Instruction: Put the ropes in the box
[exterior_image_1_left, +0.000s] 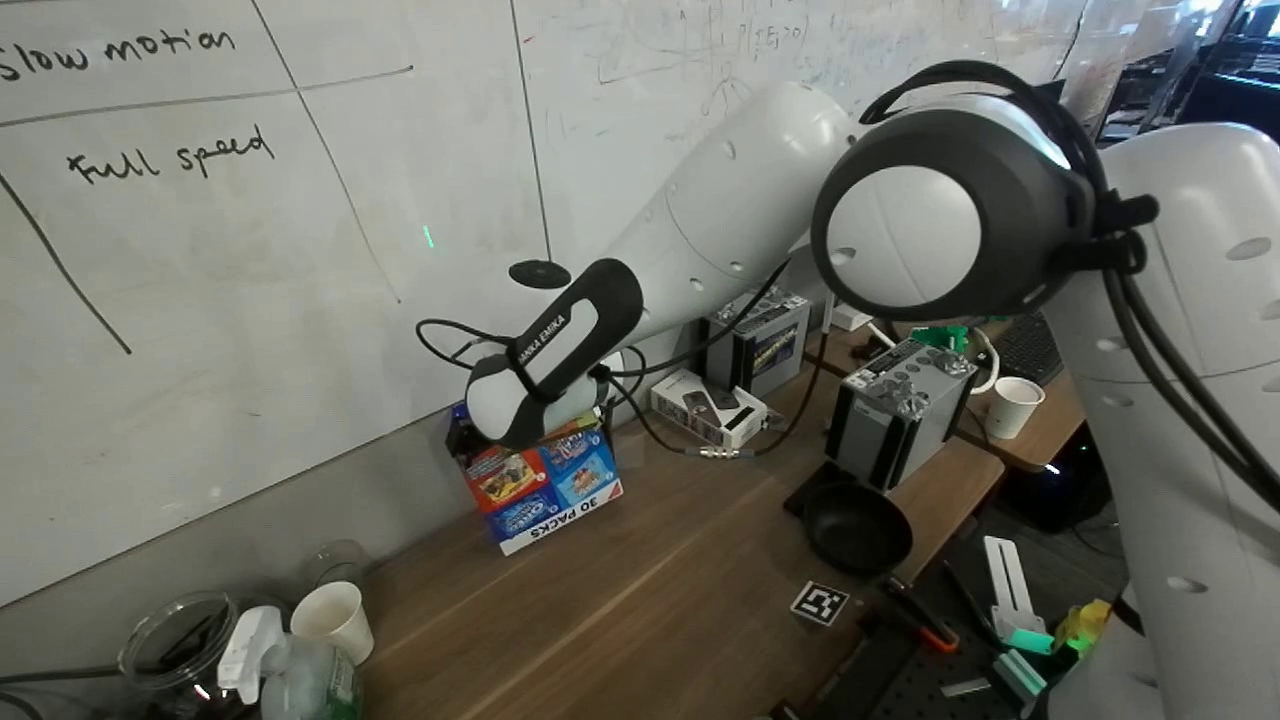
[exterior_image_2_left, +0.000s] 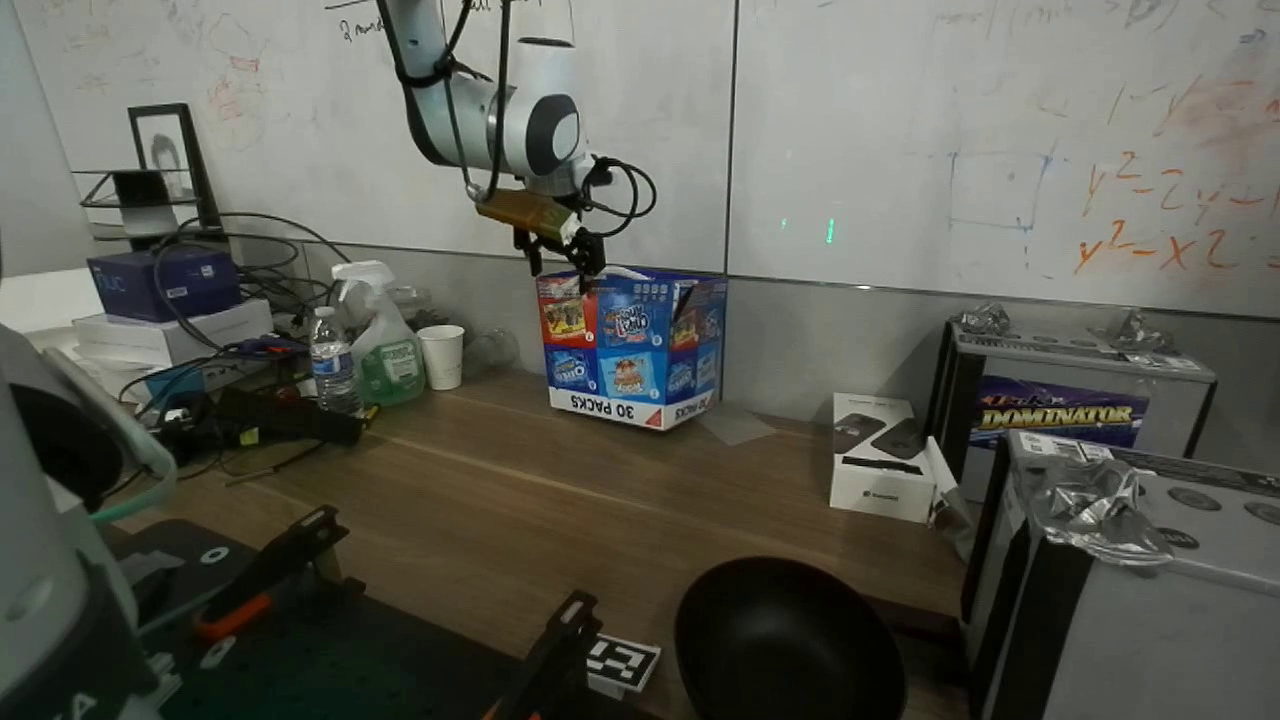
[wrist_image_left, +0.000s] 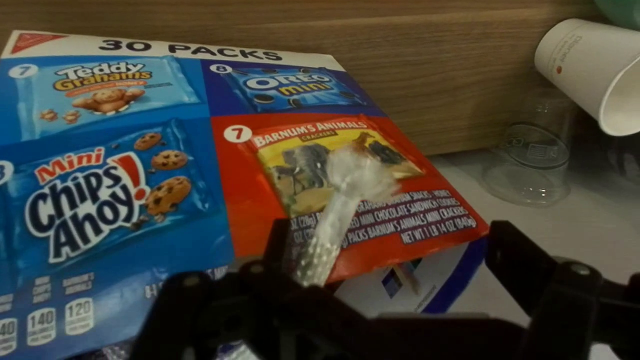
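White rope (wrist_image_left: 334, 220), one length plainly shown in the wrist view: it runs from beside one of my fingers (wrist_image_left: 277, 245) across the printed front of the blue box (exterior_image_2_left: 630, 350), its blurred end loose, so I judge it not fully inside. Whether it touches the finger I cannot tell; a pale strand (exterior_image_2_left: 626, 272) at the box's upper edge, in an exterior view, may belong to it. My end effector (wrist_image_left: 390, 235) is spread wide at that edge, pinching nothing. I expect the rope to be light, limp and hard to harm, though its braid may slide; it is best held along its length near the edge, not at the tip. The box stands on the desk (exterior_image_2_left: 480, 500), a white paper cup (wrist_image_left: 590, 75) and a clear cup (wrist_image_left: 530, 160) to one side, a black pan (exterior_image_2_left: 790, 640) well apart
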